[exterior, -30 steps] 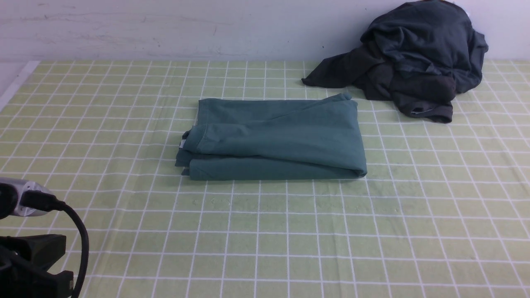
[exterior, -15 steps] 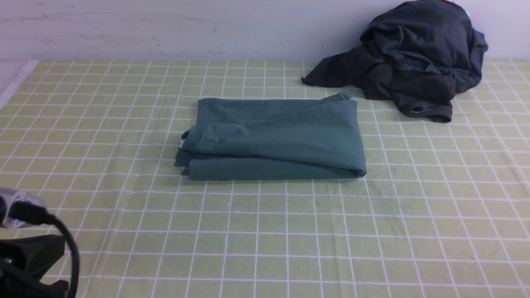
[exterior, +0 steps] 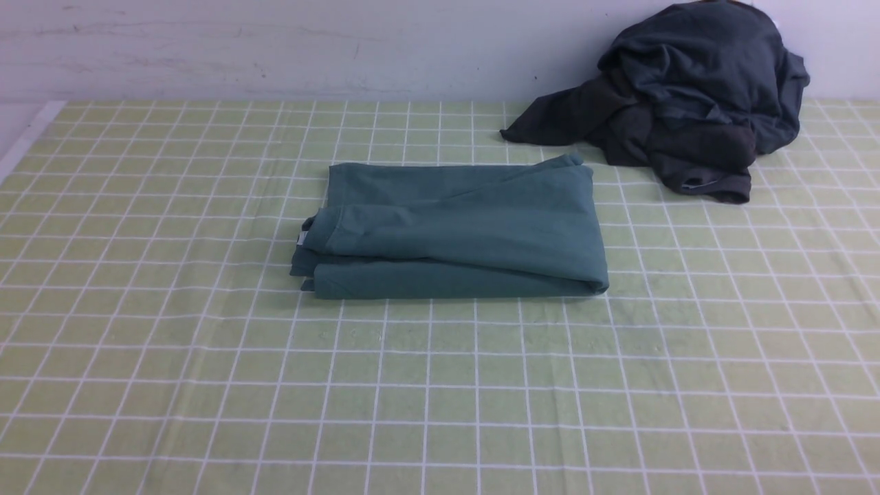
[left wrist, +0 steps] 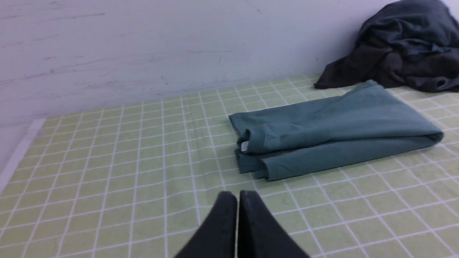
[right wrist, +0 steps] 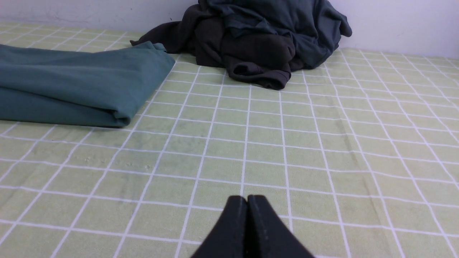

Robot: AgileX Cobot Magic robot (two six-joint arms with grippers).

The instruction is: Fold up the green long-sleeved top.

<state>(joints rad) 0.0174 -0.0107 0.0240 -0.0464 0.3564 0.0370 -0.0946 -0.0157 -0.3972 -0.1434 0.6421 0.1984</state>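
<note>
Now the green top (exterior: 454, 230) lies folded into a neat block in the middle of the worktop (exterior: 440, 385). It looks flat and tidy with layers stacked up, so I think the folding is done or almost done. A small white label (left wrist: 245, 146) peeks out at one end of it.

The left hand (left wrist: 237, 195) is high over the checked cloth, with the top just ahead of it and a bit to the side. Its two fingers are pressed together and hold nothing.

The right hand (right wrist: 247, 199) is also pinched closed and holds nothing. The top sits ahead of it and off to one side, well apart. The dark pile of clothes (right wrist: 258, 39) is farther ahead, by the wall (exterior: 275, 48).

Both hands are pulled away from the top, not touching it.
</note>
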